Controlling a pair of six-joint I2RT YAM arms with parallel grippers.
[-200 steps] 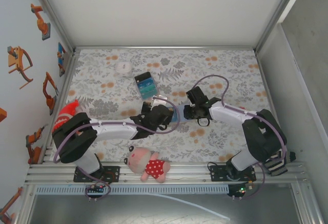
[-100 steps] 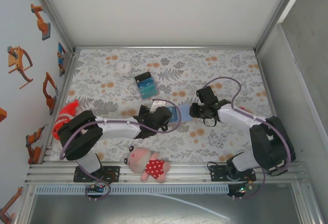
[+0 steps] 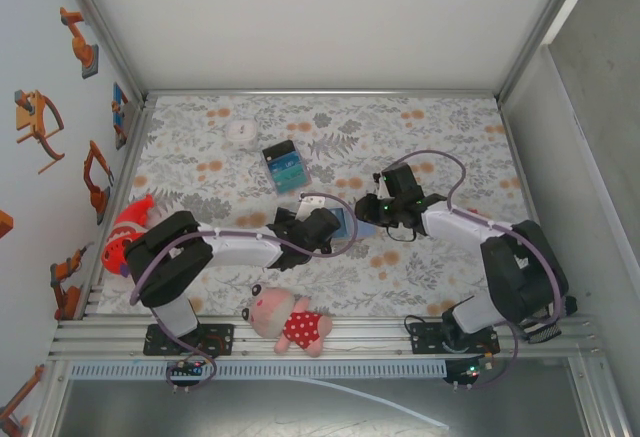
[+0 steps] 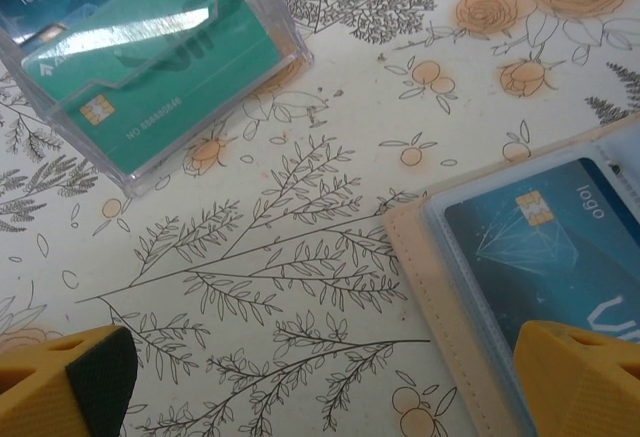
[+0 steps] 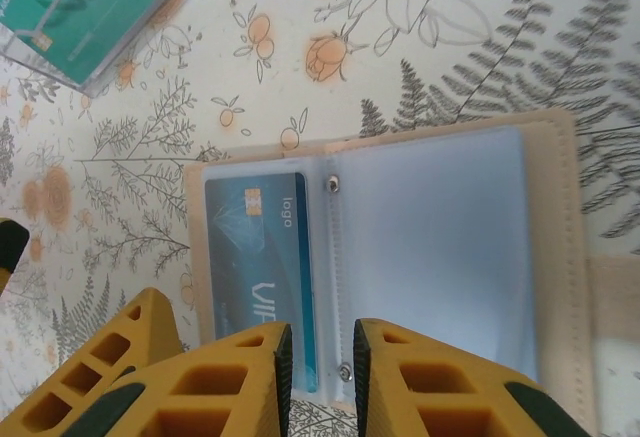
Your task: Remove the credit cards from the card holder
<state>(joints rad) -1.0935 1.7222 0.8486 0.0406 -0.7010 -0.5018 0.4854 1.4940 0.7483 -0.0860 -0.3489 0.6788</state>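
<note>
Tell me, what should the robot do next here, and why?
Probably lower the right gripper and pinch the inner edge of the blue card. The card holder lies open and flat, the card sits in one sleeve, and the gripper hovers just beside it.

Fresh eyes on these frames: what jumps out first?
The tan card holder lying open mid-table, one blue card in one sleeve, with the right gripper poised over its spine, jaws a narrow gap apart. Farther back, a clear stand of teal cards; the left gripper gapes wide at the holder's edge.
</note>
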